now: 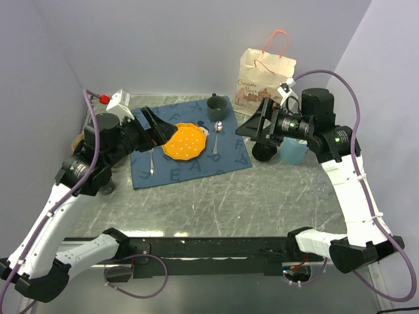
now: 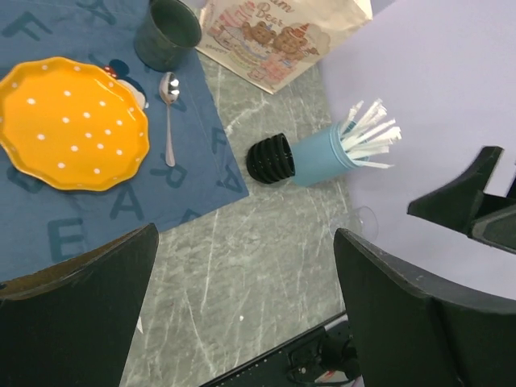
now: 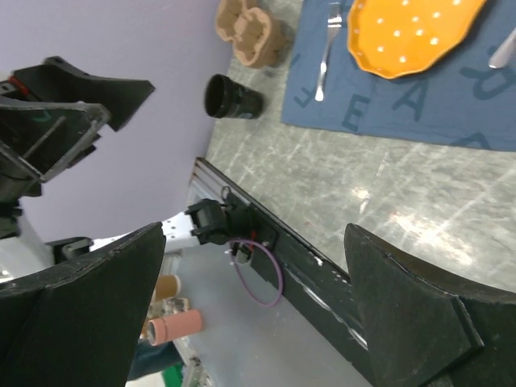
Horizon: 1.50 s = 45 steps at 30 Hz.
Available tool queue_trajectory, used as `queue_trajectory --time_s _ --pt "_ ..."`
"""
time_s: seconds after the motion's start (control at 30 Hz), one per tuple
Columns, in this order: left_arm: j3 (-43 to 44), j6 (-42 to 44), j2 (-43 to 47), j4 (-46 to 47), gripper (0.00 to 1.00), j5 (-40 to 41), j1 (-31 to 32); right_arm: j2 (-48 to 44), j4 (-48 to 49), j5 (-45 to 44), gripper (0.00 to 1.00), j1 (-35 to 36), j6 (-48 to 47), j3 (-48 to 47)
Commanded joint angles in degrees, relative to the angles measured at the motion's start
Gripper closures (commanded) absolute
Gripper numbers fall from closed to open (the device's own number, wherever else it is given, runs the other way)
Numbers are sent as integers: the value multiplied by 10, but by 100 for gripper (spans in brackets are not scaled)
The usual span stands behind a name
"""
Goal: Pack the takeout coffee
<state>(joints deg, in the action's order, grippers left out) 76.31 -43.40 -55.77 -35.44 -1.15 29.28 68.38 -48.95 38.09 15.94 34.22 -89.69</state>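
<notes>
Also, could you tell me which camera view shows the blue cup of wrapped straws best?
The left wrist view: the blue cup is unobstructed, white straws showing. The top external view shows only part of it behind the right arm. The right wrist view misses it.

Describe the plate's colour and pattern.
The plate is orange with white dots, clearest in the left wrist view.

Plate (image 1: pixel 184 140) on the placemat (image 1: pixel 196 170) between fork (image 1: pixel 152 163) and spoon (image 1: pixel 217 137), mug (image 1: pixel 217 103) behind, paper bag (image 1: pixel 262 85) back right
</notes>
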Motion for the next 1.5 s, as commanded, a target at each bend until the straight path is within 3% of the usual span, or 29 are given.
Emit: queue_trajectory --time_s 0.0,0.13,0.3,0.37,0.4,0.6,0.87,1.07,1.47 --pt "9 -8 9 -23 3 49 0 -8 -34 -19 0 -11 -47 -37" --pt "44 -13 -9 -102 3 139 0 14 -83 -26 1 -17 -97 -68" --pt "109 -41 -50 -216 0 288 0 46 -167 -64 11 -17 -151 -118" --pt "117 -54 -57 -262 11 329 -5 44 -180 -79 13 -18 -153 -115" --pt "119 -54 -64 -274 23 343 -12 40 -182 -83 14 -16 -151 -108" --pt "71 -26 -111 -334 35 280 -134 13 -190 -70 16 -15 -157 -29" --pt "-29 -18 -152 -334 46 332 -221 -18 -184 -54 20 0 -145 34" --pt "-102 37 -156 -251 57 318 -271 -20 -191 -55 21 15 -146 27" --pt "-136 96 -184 -178 62 286 -291 -24 -199 -64 20 21 -148 26"
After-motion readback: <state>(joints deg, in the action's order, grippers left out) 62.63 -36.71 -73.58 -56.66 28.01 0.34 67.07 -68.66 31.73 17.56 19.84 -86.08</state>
